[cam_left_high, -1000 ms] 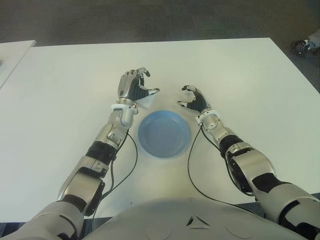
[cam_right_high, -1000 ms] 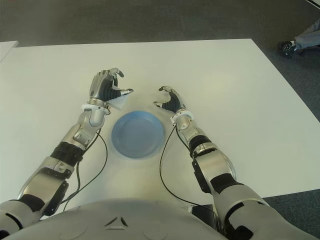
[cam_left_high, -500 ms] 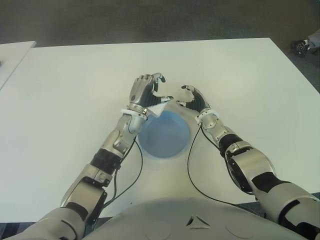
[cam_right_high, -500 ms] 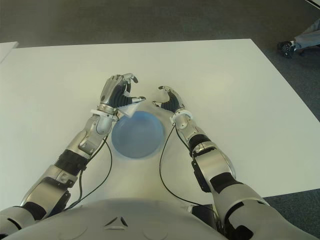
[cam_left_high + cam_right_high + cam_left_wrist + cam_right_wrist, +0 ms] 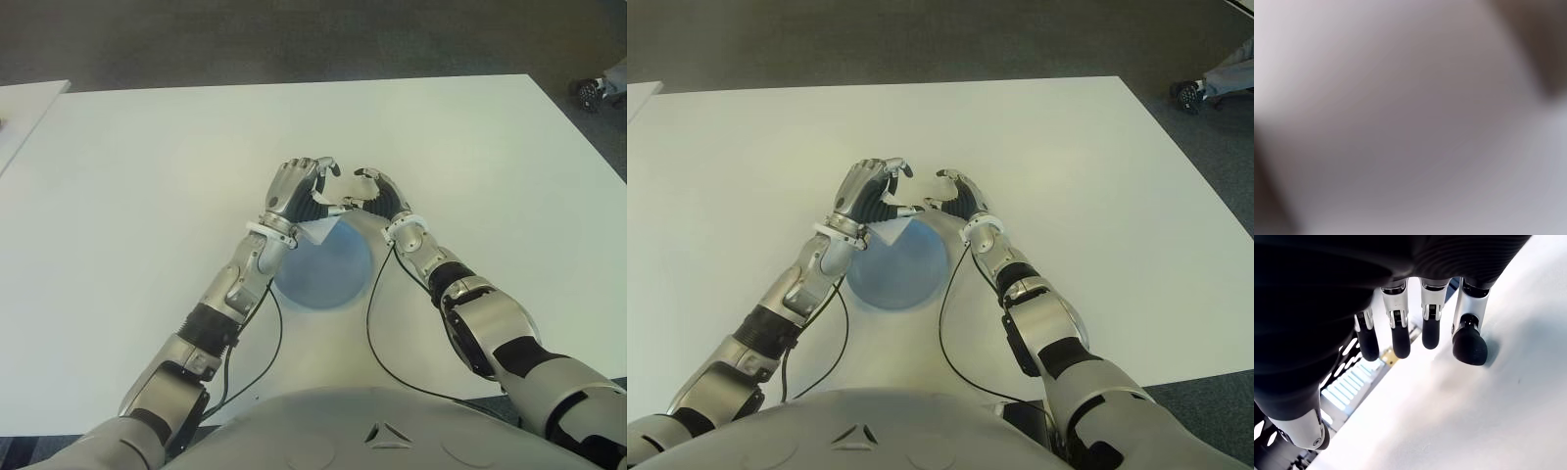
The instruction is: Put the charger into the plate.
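Left robot hand [image 5: 299,186], fingers curled around the white charger [image 5: 318,227], holds it over the far rim of the plate [image 5: 328,274]. Right robot hand [image 5: 377,193], loosely curled and empty, rests on the table just beside. Advice: bring the charger toward plate centre, lower, then release.

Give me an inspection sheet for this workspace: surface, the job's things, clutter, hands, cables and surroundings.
Surface: white rectangular table, bare apart from the job's things.
Job's things: round blue plate near the robot; white block charger held over the plate's far rim, not yet put down.
Clutter: nothing seen.
Hands: left hand curled around the charger; right hand beside it, at the plate's far right rim, holding nothing, fingers relaxed.
Cables: black cable along each forearm, draping onto the table.
Surroundings: dark carpet; second white table edge far left.
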Controlling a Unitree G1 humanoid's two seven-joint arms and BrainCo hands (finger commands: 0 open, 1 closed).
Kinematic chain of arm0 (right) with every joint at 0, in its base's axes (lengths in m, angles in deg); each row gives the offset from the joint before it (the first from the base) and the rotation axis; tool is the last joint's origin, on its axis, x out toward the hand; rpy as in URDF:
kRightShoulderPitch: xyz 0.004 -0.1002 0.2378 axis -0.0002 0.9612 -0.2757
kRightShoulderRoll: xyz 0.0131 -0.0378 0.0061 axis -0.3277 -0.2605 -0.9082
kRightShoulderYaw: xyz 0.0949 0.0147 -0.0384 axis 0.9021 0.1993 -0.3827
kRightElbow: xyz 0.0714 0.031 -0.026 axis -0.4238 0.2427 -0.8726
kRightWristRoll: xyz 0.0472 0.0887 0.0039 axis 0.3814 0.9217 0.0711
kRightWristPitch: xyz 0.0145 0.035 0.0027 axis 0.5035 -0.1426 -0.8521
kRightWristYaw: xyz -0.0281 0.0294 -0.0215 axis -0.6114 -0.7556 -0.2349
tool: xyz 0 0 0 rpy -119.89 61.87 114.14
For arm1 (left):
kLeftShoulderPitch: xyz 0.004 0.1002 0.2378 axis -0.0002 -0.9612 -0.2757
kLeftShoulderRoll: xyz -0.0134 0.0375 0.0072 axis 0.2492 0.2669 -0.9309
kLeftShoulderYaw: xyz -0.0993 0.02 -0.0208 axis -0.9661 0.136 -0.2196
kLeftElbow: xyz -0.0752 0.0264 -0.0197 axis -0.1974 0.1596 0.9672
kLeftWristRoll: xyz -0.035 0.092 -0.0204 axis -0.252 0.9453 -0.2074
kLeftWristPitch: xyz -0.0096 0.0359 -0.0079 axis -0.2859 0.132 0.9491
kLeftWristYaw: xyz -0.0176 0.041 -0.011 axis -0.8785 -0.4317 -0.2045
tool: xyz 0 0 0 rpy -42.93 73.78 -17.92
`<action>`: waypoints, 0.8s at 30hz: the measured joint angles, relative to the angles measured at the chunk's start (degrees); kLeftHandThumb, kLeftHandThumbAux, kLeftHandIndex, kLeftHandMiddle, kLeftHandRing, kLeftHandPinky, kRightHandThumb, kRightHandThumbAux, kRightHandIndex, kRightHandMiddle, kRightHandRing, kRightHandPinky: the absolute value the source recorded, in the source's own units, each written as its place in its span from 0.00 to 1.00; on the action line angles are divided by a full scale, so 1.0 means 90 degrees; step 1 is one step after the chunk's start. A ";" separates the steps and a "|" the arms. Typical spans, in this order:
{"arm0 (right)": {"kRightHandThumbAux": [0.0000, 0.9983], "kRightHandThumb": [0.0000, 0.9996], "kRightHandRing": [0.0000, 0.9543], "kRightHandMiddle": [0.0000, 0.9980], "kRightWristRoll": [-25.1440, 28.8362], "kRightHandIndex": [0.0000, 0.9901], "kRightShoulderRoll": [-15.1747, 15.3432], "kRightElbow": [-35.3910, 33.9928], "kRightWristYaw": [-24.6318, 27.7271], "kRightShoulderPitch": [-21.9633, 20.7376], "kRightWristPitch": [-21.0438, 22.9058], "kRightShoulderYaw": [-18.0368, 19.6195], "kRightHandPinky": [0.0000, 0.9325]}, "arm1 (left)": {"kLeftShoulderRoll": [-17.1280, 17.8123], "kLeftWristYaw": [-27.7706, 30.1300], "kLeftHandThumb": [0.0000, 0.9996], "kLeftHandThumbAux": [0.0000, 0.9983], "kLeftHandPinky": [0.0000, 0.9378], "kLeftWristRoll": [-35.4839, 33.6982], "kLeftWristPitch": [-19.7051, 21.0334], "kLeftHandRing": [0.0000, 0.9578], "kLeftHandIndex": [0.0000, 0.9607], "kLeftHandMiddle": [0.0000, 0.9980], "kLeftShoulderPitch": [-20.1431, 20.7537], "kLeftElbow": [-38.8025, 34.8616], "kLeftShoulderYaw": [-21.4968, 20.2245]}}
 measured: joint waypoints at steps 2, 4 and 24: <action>0.71 0.07 0.18 0.24 -0.0009 0.26 0.0000 0.0000 -0.0009 0.0000 0.0000 -0.0010 0.00 | 0.0001 0.0027 0.75 0.70 0.93 0.0023 -0.0014 0.90 0.46 0.87 -0.0004 -0.0007 0.0010; 0.72 0.08 0.19 0.26 -0.0012 0.27 -0.0001 0.0000 -0.0009 0.0000 0.0000 -0.0014 0.00 | 0.0005 0.0045 0.75 0.70 0.94 0.0027 -0.0062 0.91 0.46 0.88 -0.0009 -0.0007 0.0023; 0.77 0.07 0.22 0.30 -0.0114 0.28 0.0011 0.0001 -0.0037 -0.0014 0.0001 -0.0082 0.01 | 0.0356 0.0194 0.23 0.28 0.03 0.0414 -0.0668 0.03 0.02 0.03 -0.0029 0.0308 0.0215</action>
